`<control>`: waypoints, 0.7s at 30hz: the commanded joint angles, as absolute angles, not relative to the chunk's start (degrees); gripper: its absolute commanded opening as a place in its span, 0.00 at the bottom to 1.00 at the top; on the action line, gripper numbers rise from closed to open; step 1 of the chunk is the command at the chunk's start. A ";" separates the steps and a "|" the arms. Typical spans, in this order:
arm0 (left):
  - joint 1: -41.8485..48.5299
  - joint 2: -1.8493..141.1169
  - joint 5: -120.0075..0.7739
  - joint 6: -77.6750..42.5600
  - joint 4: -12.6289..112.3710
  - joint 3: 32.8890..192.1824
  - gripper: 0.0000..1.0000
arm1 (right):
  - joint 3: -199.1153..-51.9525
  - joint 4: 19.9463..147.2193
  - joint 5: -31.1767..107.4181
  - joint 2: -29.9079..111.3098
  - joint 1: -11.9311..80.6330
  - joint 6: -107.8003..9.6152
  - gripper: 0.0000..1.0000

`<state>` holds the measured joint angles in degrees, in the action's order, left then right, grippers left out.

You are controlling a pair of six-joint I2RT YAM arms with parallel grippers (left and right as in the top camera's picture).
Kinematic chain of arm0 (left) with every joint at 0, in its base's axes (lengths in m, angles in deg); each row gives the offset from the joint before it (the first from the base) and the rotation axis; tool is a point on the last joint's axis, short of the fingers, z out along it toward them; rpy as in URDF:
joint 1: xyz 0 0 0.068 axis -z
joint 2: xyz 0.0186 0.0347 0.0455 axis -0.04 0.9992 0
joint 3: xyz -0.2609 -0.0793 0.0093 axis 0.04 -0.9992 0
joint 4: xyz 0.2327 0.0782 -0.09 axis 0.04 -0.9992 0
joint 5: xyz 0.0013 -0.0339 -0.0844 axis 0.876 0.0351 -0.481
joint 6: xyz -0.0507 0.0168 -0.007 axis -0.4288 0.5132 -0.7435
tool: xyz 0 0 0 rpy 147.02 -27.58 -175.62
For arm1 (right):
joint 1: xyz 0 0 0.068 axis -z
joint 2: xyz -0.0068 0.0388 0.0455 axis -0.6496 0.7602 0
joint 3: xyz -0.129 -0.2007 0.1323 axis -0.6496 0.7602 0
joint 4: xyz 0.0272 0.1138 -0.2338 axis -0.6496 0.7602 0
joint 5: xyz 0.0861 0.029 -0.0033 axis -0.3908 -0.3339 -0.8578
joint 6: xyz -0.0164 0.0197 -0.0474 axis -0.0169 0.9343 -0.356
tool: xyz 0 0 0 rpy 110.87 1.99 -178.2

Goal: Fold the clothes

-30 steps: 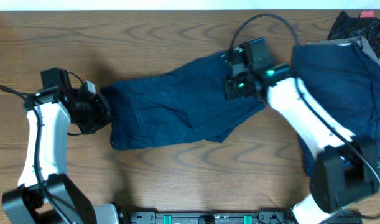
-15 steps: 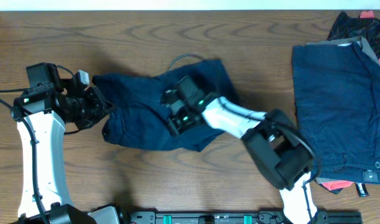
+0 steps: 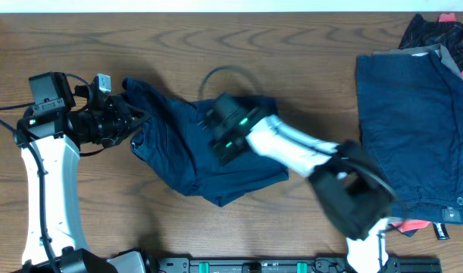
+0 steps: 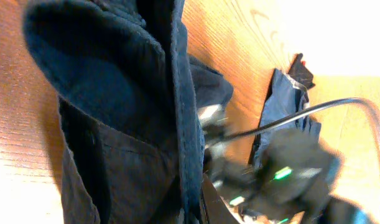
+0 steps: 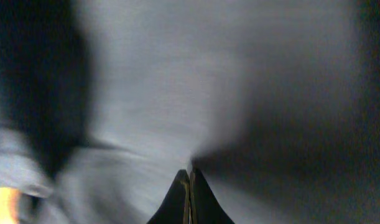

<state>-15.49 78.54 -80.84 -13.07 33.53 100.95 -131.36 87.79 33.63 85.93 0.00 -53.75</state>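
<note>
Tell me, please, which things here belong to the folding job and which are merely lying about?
Belonging to the job: crumpled navy garment, gripped by the left tool and the right tool; flat navy garment at the right.
Lying about: dark and red heap in the far right corner; table.

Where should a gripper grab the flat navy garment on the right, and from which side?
Probably the left edge of the flat navy garment, near its far corner, coming in low from the left. It lies spread flat, that edge sits on bare table, and its far-right and near sides meet other clothes.
</note>
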 commanded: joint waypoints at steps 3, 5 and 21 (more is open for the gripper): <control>-15.20 78.04 -82.96 -13.39 33.82 102.61 0.06 | -132.56 97.84 42.96 81.08 9.05 -54.51 0.01; -14.27 78.04 -82.96 -13.02 33.82 102.44 0.06 | -131.77 100.84 42.98 81.67 11.74 -55.91 0.01; 6.91 78.10 -78.85 -12.96 36.42 102.15 0.06 | -116.89 89.52 42.92 83.44 14.28 -54.64 0.01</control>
<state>3.18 78.54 -78.74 -13.02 35.50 100.95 -121.02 91.92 42.35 81.54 14.47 -55.06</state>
